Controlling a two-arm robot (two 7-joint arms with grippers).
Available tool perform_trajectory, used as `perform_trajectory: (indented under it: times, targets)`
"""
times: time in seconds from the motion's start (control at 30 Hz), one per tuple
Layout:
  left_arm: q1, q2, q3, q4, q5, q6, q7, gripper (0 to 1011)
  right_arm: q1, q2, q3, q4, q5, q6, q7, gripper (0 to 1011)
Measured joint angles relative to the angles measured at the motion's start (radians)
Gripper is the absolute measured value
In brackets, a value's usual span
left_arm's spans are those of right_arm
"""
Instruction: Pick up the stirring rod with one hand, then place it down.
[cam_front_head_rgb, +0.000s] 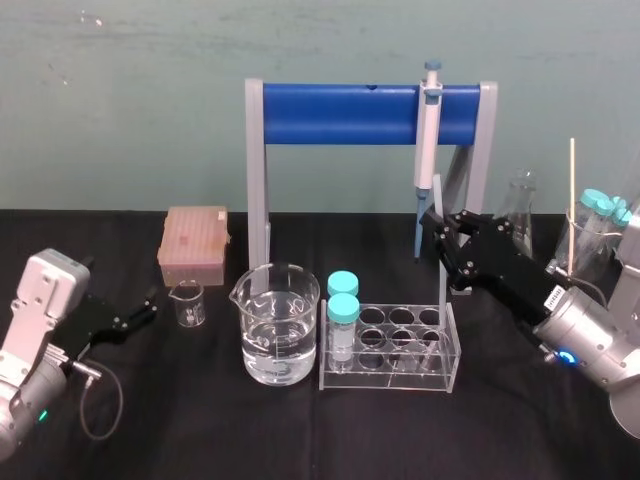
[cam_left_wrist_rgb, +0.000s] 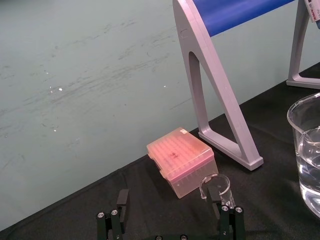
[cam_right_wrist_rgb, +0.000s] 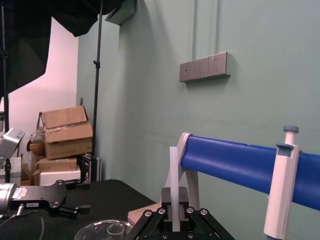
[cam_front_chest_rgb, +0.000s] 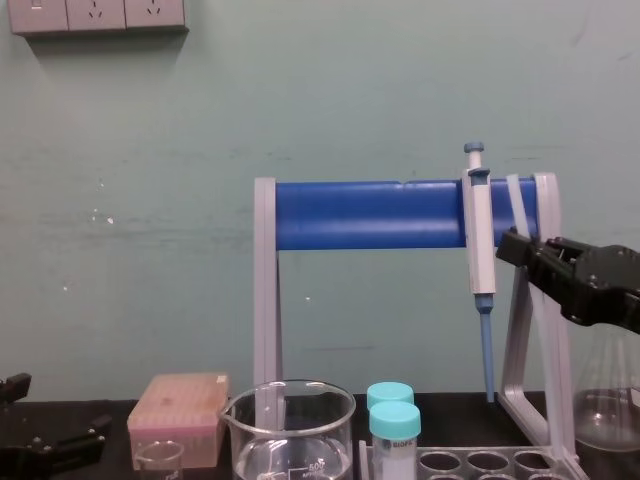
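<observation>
- We see the stirring rod (cam_right_wrist_rgb: 173, 175) clamped in the right gripper (cam_front_head_rgb: 441, 236), right of centre over the tabletop (cam_front_head_rgb: 200, 420). It is just in front of the right leg of the blue-barred stand (cam_front_head_rgb: 340, 112).
- The rod's long axis runs close to vertical — one end points up and the other down. From the chest view its upper part leans a little to the left, and its top reaches about the height of the blue bar.
- The right jaws are closed on the rod partway along its length, so a stretch of it stands above them. From the head view a thinner, fainter stretch runs down by the right end of the tube rack (cam_front_head_rgb: 385, 383). We cannot tell whether the lower end touches anything.
- The pipette (cam_front_head_rgb: 427, 150) hangs from the blue bar just left of the held rod, tip down, apart from it.
- The left gripper (cam_front_head_rgb: 140, 312) sits low at the near left of the tabletop. Its jaws are spread wide and hold nothing.
- The left gripper points toward the small beaker (cam_front_head_rgb: 188, 303), which is just beyond its fingertips, with the pink tip box (cam_front_head_rgb: 194, 243) behind that.
- The large beaker (cam_front_head_rgb: 278, 325) stands partly filled with clear liquid between the small beaker and the rack — well to the left of the rod.
</observation>
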Motion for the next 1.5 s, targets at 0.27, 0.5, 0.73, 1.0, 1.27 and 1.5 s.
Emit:
perform_trajectory:
  times: [0.27, 0.5, 0.73, 1.0, 1.27, 1.5]
  targets:
    - [0.0, 0.0, 0.0, 0.0, 0.0, 0.0, 0.0, 1000, 0.01, -0.003, -0.013, 0.021, 0.01, 0.012, 0.008, 72]
    - [0.0, 0.0, 0.0, 0.0, 0.0, 0.0, 0.0, 1000, 0.013, -0.004, -0.017, 0.034, 0.02, 0.023, 0.011, 72]
    - [0.0, 0.0, 0.0, 0.0, 0.0, 0.0, 0.0, 1000, 0.029, -0.011, -0.026, 0.074, 0.034, 0.031, 0.029, 72]
    - [0.0, 0.0, 0.0, 0.0, 0.0, 0.0, 0.0, 1000, 0.058, -0.023, -0.048, 0.14, 0.028, 0.024, 0.059, 72]
    - [0.0, 0.0, 0.0, 0.0, 0.0, 0.0, 0.0, 1000, 0.098, -0.043, -0.074, 0.237, 0.01, 0.005, 0.1, 72]
    - [0.0, 0.0, 0.0, 0.0, 0.0, 0.0, 0.0, 1000, 0.111, -0.051, -0.084, 0.276, 0.002, 0.005, 0.113, 72]
